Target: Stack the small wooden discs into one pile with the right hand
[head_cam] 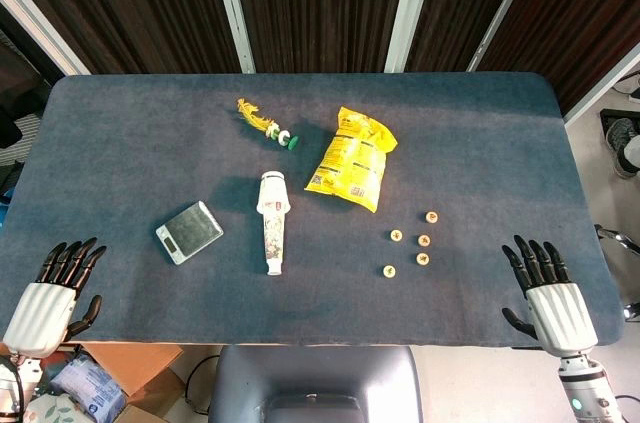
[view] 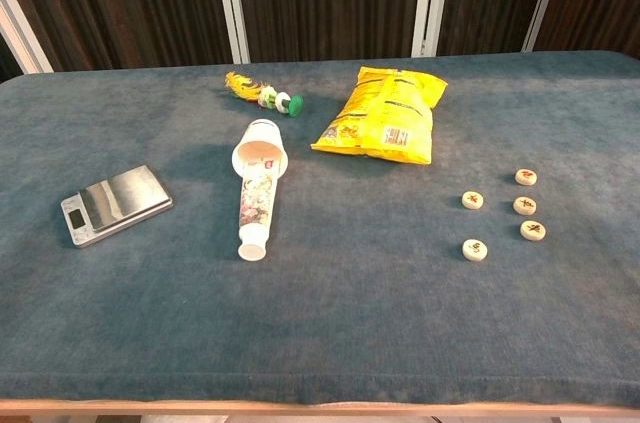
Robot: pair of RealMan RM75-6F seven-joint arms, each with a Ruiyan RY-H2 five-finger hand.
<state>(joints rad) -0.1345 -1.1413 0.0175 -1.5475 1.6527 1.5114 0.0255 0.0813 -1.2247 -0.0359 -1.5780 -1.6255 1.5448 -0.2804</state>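
**Five discs awaiting stacking**

Dark curtains back a blue-grey table (head_cam: 140,123). Five small wooden discs (head_cam: 424,240) lie flat and apart on the right side, none stacked; being nearest the right hand (head_cam: 548,295), they suit a one-handed pile. That hand moves above the near edge, fingers extended and slightly apart, holding nothing. Left hand (head_cam: 52,293) idle, fingers apart. Unrelated items, a snack bag (head_cam: 352,157), tube (head_cam: 272,220) and pocket scale (head_cam: 188,231), lie well clear.

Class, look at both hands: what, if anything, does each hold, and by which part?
Nothing is held: the left hand and right hand are open.
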